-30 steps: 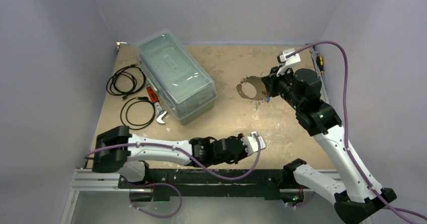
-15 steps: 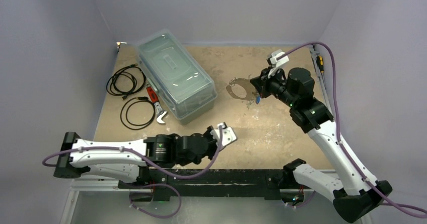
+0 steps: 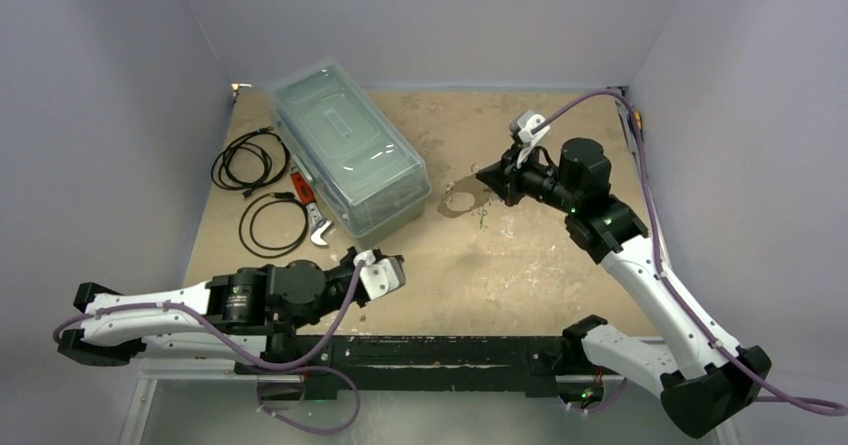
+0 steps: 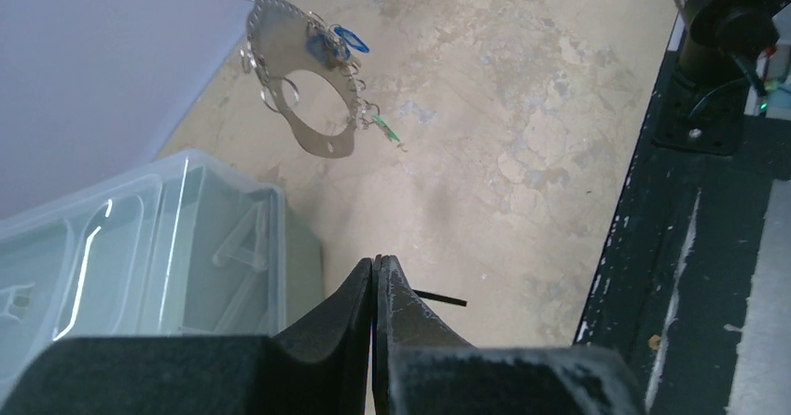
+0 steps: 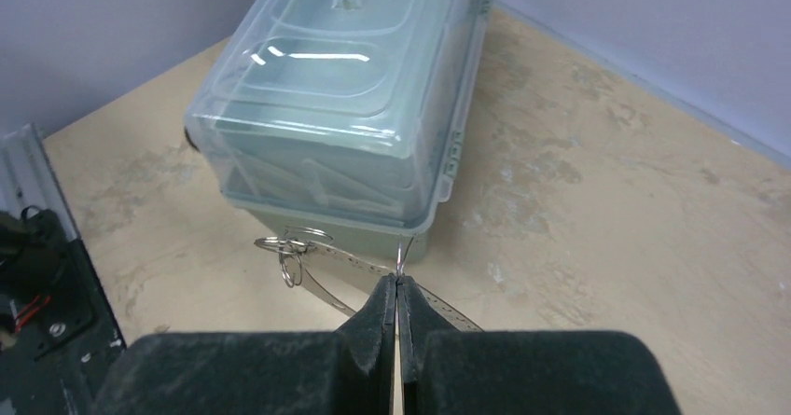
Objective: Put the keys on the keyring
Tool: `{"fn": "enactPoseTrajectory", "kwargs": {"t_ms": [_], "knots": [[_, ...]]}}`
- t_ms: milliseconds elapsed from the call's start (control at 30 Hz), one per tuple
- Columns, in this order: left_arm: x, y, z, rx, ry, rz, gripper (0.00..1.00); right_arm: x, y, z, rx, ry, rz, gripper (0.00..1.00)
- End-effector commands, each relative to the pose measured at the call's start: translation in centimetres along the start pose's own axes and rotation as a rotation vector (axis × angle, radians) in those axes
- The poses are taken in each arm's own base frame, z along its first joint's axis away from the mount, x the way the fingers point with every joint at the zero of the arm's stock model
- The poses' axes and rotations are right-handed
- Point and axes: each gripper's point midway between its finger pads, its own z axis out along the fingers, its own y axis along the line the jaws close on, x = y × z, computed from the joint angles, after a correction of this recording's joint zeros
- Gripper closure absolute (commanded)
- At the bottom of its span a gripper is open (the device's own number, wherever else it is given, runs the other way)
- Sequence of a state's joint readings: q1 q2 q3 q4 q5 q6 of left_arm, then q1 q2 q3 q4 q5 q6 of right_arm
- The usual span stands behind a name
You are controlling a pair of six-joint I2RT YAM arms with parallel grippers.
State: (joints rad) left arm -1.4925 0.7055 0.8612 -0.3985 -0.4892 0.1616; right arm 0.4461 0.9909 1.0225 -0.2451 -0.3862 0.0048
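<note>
Right gripper (image 5: 395, 283) pinched shut on keyring (image 4: 328, 142), hanging right of clear box (image 3: 345, 150); blue key (image 4: 352, 37), green key (image 4: 387, 128) dangle. Left gripper (image 4: 375, 268) closed on dark key. Likely best: move slowly, avoid swing.

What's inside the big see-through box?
Through the clear box, only some pale dividers show. Anything lying between or under them is blurred by the cloudy plastic, so I cannot tell what it holds.

No readable text or labels, faint marks on left arm (image 3: 240, 290), possibly print, illegible
</note>
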Motion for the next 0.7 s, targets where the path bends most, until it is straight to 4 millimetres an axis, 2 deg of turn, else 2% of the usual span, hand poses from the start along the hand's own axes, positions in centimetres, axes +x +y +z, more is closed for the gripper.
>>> {"fn": "enactPoseTrajectory", "kwargs": {"t_ms": [0, 167, 300, 367, 467, 500, 600, 667], "knots": [[1.1, 0.6, 0.6, -0.030, 0.022, 0.152, 1.00, -0.7, 2.9, 0.5, -0.144, -0.066, -0.096, 1.00], [2.9, 0.7, 1.2, -0.046, 0.056, 0.231, 1.00, 1.6, 6.5, 1.4, -0.229, -0.015, -0.171, 1.00], [3.6, 3.0, 1.1, -0.132, 0.087, 0.186, 1.00, 2.4, 8.8, 1.5, -0.327, 0.001, -0.185, 1.00], [2.9, 3.0, 0.7, -0.117, 0.037, 0.110, 1.00, 2.5, 9.3, 1.3, -0.345, -0.002, -0.187, 1.00], [0.5, 1.1, -0.4, 0.031, -0.114, 0.083, 1.00, 2.3, 9.9, 1.0, -0.374, -0.007, -0.194, 1.00], [0.0, 1.1, -0.8, 0.040, -0.152, 0.079, 1.00, 2.3, 10.1, 0.8, -0.386, -0.009, -0.195, 1.00], [0.5, 2.5, -1.3, -0.018, -0.159, 0.082, 1.00, 2.2, 11.3, 0.3, -0.446, -0.015, -0.204, 1.00], [0.7, 2.6, -1.3, -0.020, -0.160, 0.089, 1.00, 2.4, 12.2, -0.1, -0.488, -0.015, -0.210, 1.00]]}}
